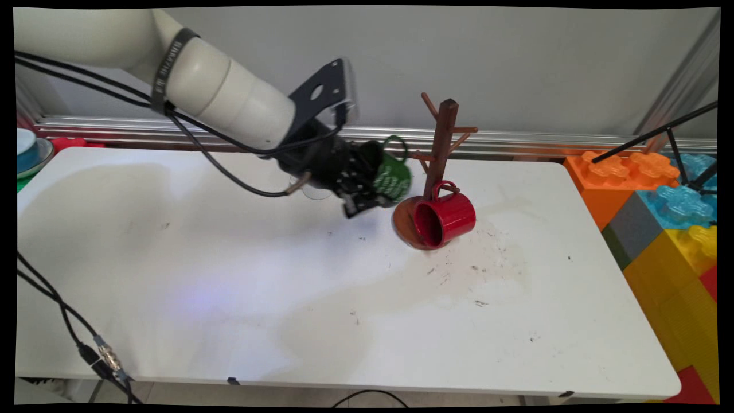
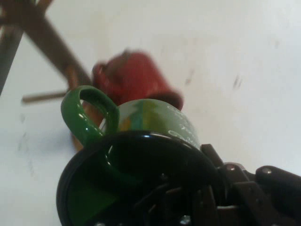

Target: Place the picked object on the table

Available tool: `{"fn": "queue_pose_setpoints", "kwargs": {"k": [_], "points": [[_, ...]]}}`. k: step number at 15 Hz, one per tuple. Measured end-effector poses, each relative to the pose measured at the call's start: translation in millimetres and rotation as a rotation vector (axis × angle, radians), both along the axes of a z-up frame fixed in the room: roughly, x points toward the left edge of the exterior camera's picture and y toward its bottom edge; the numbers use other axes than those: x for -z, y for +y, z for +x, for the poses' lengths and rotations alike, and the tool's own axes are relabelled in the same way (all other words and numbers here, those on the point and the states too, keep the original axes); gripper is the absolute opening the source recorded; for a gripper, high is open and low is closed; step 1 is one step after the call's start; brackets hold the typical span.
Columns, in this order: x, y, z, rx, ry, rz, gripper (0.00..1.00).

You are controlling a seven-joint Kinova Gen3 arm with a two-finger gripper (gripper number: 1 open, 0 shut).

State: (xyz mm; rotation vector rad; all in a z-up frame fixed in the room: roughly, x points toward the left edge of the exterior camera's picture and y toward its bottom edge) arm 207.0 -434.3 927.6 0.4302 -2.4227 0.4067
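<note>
My black gripper (image 1: 371, 189) is shut on the rim of a green mug (image 1: 393, 175) with white lettering, held off the table and tipped sideways, its handle (image 1: 397, 142) pointing up toward the wooden mug tree (image 1: 442, 143). In the hand view the green mug (image 2: 155, 123) fills the lower middle, with its handle (image 2: 87, 115) at the left. A red mug (image 1: 444, 218) hangs tilted by its handle on the tree's lowest peg, resting over the round brown base (image 1: 404, 221). The red mug (image 2: 134, 77) lies just beyond the green one.
Large toy bricks in orange, blue and yellow (image 1: 668, 201) stand stacked at the table's right end, with a black tripod leg (image 1: 659, 135) over them. Plates (image 1: 28, 152) sit at the far left corner. Black cables (image 1: 74, 338) hang over the front left edge.
</note>
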Motion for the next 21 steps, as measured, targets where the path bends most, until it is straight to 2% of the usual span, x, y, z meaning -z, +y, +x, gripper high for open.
{"fn": "queue_pose_setpoints", "kwargs": {"k": [5, 7, 11, 15, 21], "points": [[9, -13, 37, 0.058, -0.224, -0.007, 0.0], [14, -18, 46, 0.082, -0.282, -0.007, 0.0], [33, -34, 61, 0.181, -0.425, -0.018, 0.0], [50, -48, 69, 0.261, -0.524, -0.027, 0.0], [75, -58, 70, 0.32, -0.593, 0.012, 0.0]]}}
